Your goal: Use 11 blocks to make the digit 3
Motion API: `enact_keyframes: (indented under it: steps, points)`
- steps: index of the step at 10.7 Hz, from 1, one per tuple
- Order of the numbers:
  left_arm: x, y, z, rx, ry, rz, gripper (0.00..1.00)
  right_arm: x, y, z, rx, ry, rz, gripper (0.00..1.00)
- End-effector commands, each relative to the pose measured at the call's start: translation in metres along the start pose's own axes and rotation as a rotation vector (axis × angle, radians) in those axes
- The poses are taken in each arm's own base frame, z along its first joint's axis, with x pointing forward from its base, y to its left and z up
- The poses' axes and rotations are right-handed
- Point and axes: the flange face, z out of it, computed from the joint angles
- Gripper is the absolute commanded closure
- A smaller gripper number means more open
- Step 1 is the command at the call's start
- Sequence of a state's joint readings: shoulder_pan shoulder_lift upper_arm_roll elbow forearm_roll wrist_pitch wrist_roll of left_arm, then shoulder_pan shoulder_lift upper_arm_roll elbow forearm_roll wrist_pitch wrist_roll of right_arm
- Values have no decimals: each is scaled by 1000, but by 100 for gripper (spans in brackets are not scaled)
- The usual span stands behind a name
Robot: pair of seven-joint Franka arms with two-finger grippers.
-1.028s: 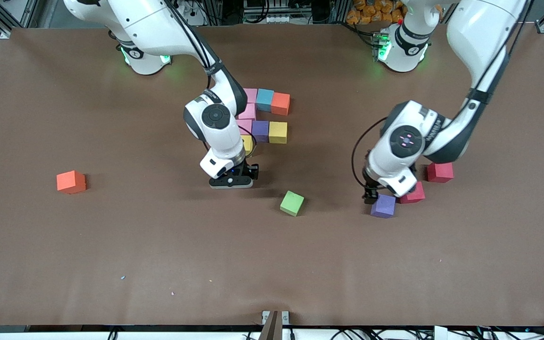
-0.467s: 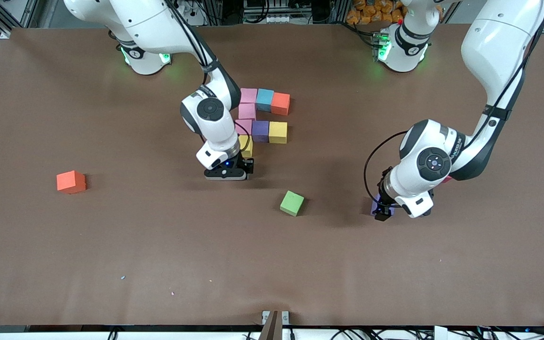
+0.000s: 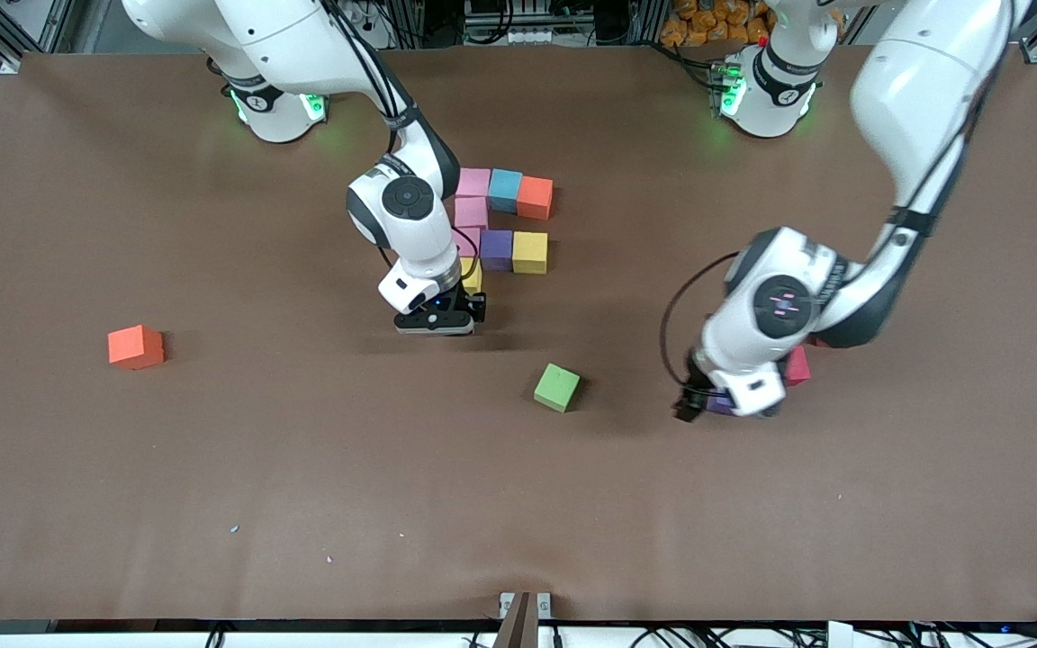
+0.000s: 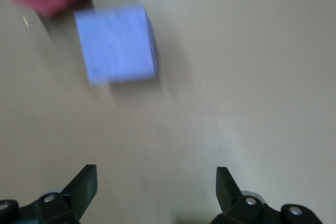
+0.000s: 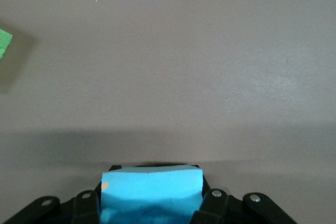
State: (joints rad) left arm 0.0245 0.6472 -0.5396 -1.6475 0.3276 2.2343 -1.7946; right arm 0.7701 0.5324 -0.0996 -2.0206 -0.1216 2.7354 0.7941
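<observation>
Front view: your partial digit 3 point(image 3: 502, 223) runs lengthwise toward the front camera; the right gripper point(image 3: 439, 317) hovers beside its nearer end.

Left wrist: your left gripper point(image 4: 156, 184) gapes above the purple block point(image 4: 115, 44).

Right wrist: your fingers clamp a blue block point(image 5: 151, 191).

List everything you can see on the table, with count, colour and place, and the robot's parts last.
cluster: seven touching cubes visible, three pink, blue, orange, purple, yellow, plus a second yellow partly hidden, table middle
green cube: one, nearer the camera than the cluster
orange cube: one, alone toward the right arm's end
purple cube: one, under the left arm
red cubes: two, one beside the purple cube, one mostly hidden by the left arm
right pincer: shut on a blue cube, near the cluster
left pincer: open, by the purple cube
</observation>
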Motion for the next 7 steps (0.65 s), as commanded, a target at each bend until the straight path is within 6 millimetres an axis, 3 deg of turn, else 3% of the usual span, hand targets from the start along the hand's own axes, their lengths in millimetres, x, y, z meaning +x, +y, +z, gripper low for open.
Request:
enact_keyframes:
  steps: [1,5,7]
  points:
    - [-35,18,8,-5,-17,15,0,-10,2,-8,-50,37,-11,100]
    - [-89,31,44,8,-62,73,0,-9,-7,-11,-59,74,6,100]
    - [-102,36,60,10,-35,95,0,-13,-15,-13,-52,79,5,100]
